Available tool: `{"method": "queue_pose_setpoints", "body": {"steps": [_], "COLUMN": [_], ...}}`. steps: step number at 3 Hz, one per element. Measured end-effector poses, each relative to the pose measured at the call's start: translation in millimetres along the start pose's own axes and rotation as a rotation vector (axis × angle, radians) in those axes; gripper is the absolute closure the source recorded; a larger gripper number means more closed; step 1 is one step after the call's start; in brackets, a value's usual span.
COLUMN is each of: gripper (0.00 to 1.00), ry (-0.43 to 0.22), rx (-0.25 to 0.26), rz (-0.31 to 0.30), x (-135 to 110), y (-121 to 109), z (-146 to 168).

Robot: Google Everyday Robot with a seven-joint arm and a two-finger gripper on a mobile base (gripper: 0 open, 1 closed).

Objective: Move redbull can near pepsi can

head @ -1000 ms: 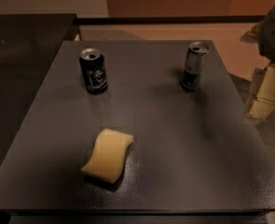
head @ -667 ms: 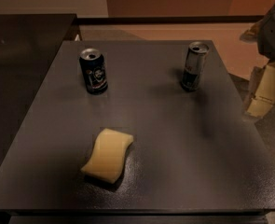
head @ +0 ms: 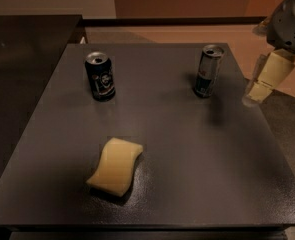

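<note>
The redbull can (head: 208, 71), slim and silver-grey with a blue lower part, stands upright at the back right of the dark table (head: 187, 154). The pepsi can (head: 100, 77), shorter and dark with a pale round logo, stands upright at the back left, well apart from it. My gripper (head: 262, 81) hangs at the right edge of the view, to the right of the redbull can and off the table's right side, not touching it. Its pale fingers (head: 269, 74) point down.
A yellow sponge (head: 116, 165) lies on the table's front left part. A dark counter (head: 22, 59) adjoins the table on the left. A tan floor and a wall lie behind.
</note>
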State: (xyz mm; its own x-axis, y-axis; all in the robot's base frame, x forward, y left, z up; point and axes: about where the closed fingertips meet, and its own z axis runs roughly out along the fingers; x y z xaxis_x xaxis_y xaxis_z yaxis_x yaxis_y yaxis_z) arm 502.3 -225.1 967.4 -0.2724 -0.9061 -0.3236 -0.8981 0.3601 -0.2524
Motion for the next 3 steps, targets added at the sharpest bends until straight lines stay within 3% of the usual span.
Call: {"method": "queue_pose_setpoints", "body": {"steps": [2,3], "gripper": [0.00,0.00], "ry": [-0.111,-0.133], "rx": [0.008,-0.006], "rz": [0.075,0.120], "x": [-17.1,-22.4], "y": [-62.3,-83.0], "z": [41.6,68.3]}}
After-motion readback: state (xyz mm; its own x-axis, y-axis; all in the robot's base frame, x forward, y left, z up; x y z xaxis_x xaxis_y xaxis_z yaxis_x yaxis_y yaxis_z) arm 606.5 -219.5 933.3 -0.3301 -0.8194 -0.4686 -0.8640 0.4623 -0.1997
